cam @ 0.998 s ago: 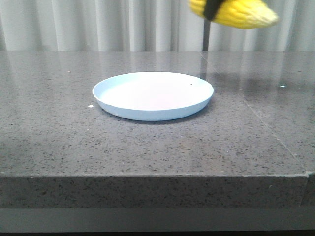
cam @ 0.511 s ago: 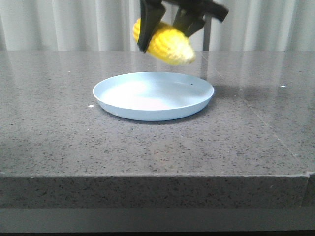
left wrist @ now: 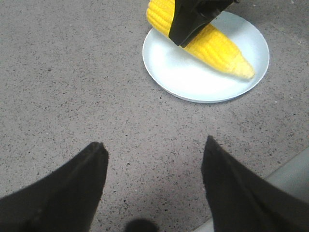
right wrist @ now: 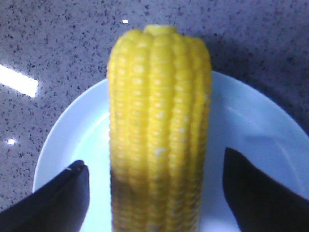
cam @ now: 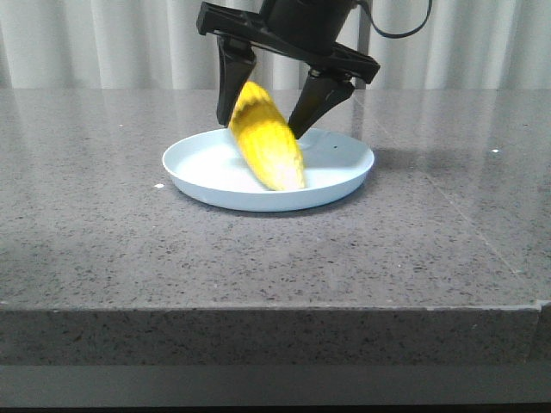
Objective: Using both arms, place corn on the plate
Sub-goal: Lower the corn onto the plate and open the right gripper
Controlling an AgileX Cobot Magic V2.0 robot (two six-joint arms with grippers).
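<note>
The yellow corn (cam: 265, 146) leans steeply over the pale blue plate (cam: 349, 157), its paler tip down near the plate's front. My right gripper (cam: 261, 127) hangs above the plate, open. Its fingers straddle the cob's upper end with a gap on each side. In the right wrist view the corn (right wrist: 159, 111) stands between the spread fingers of the right gripper (right wrist: 153, 158), over the plate (right wrist: 256, 130). My left gripper (left wrist: 154, 142) is open over bare table, well short of the plate (left wrist: 188, 79) and the corn (left wrist: 219, 48). It holds nothing.
The plate sits mid-table on a dark grey speckled stone top (cam: 103, 224). The table's front edge (cam: 258, 308) runs across below. A pale curtain (cam: 103, 43) hangs behind the table.
The right arm carried the corn from the upper right down and left over the plate. Its jaws have opened, and the corn now tilts tip-down onto the plate.
</note>
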